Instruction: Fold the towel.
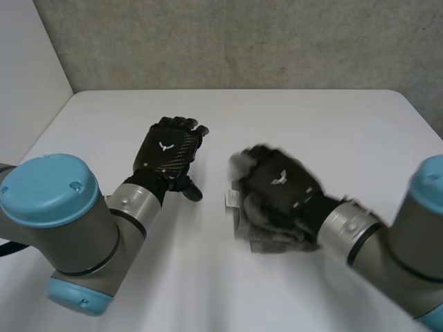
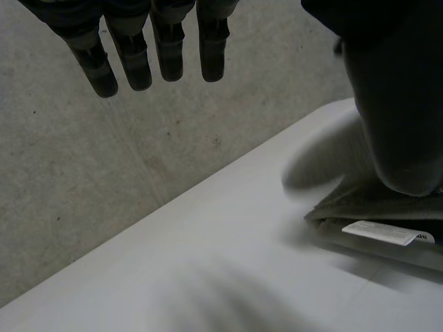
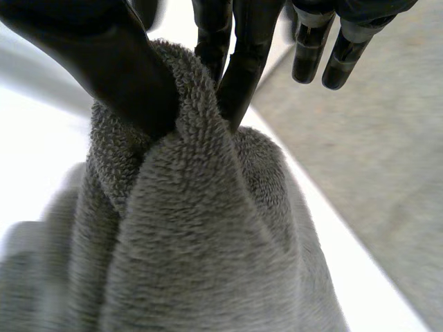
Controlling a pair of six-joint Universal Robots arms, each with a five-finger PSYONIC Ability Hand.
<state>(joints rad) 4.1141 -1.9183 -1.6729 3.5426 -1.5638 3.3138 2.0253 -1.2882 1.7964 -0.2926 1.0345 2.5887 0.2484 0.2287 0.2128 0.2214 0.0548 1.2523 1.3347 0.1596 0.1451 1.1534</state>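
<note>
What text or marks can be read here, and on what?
No legible words.
White tag on the towel: print too blurred to read.
White emblem, no letters: back of left hand; same on right hand.

The white table [image 1: 311,124] has a smooth top with rounded far corners, and on it, a little right of the middle and towards the near edge, lies a dark grey terry towel [image 1: 271,238] gathered into a thick, folded bundle. A small white label [image 1: 230,199] sticks out at the bundle's left side, and in the left wrist view it lies flat along the edge of the stacked layers, just above the tabletop. In the right wrist view the towel's pile rises from the white surface in a soft, upright ridge.
</note>
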